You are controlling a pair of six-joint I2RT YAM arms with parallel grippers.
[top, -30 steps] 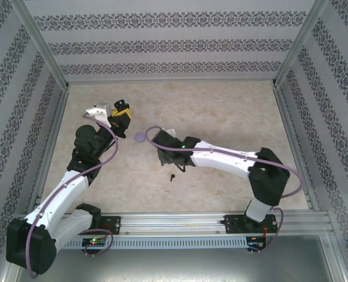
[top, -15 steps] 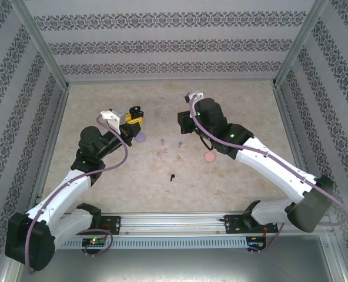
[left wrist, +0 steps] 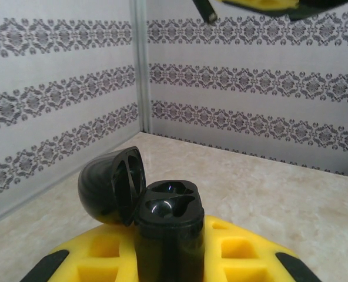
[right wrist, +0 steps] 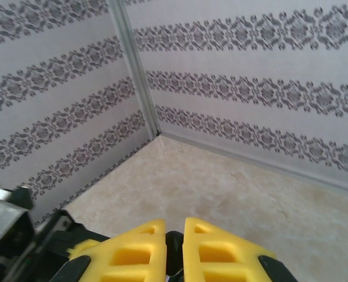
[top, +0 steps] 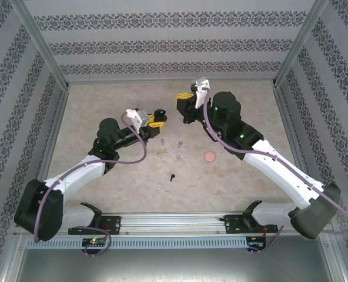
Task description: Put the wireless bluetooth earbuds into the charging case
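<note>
As left gripper (top: 156, 117) clamps open black case (left wrist: 168, 217) upright, sockets up, right gripper (top: 183, 104), closed on dark bit, likely black earbud (right wrist: 174, 252), hangs just above and beyond case; likely next: lower stem-first.

left claw (top: 160, 115) and right claw (top: 180, 101) clamped, raised aloft.

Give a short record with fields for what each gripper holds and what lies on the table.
left gripper: shut on open black charging case
right gripper: shut on small black piece, probably an earbud
table: pink case, two lilac earbuds, loose black earbud
</note>
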